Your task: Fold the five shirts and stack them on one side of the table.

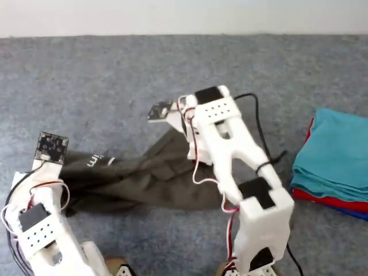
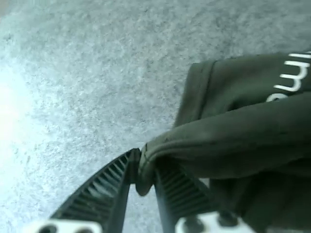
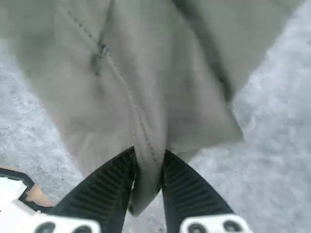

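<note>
Shirt [image 1: 144,181], dark olive, lies bunched and creased across mid-table, strung btwn the two arms. The end w/ white print lies by the left arm [image 1: 40,227]. The other end is drawn up toward the right arm [image 1: 236,167].

Risks, as I judge them:
- The left grip looks thin, just a rolled edge of cloth at the tips. If the arms pull apart or lift unevenly, that edge could slip out and the shirt sag.
- The cloth is twisted, not spread flat. A fold made from this state would prob. come out crooked, w/ a lumpy result for the pile.
- The right grip sits on a seam w/ loose cloth hanging round it, so a hard tug may bunch it more.

Left gripper [image 2: 144,167]: jaws nearly closed, pinching a folded shirt [image 2: 243,126] edge right at the tips, low over the table.

Right gripper [image 3: 148,167]: jaws close together, clamped on a seam fold, shirt [image 3: 146,73] hanging from it above the surface.

Stack [image 1: 336,158] of folded shirts, teal on top w/ red and blue under, sits at the right side, well apart from the olive one. Table [image 1: 115,75] is grey and felt-like.
</note>
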You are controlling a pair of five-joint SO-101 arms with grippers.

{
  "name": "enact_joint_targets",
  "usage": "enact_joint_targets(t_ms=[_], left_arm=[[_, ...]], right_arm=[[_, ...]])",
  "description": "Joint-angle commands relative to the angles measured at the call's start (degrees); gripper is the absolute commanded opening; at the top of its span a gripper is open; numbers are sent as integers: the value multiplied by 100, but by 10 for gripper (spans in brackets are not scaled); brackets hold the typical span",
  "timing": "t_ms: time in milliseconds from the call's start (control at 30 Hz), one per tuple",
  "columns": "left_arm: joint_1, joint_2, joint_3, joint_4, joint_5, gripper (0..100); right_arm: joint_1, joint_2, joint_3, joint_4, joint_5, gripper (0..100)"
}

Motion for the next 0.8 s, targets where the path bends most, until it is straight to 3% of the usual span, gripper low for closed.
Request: enact_joint_targets(t_ms=[0,467,767], left_arm=[[167,-18,-259,193,44,14],[149,-132,-374,237,53,14],[466,-2110,-1481,712,554,14]], right_arm=[[40,233,-290,-154,18,65],[180,13,-1204,435,53,9],[760,-1833,-2593,963,246,9]])
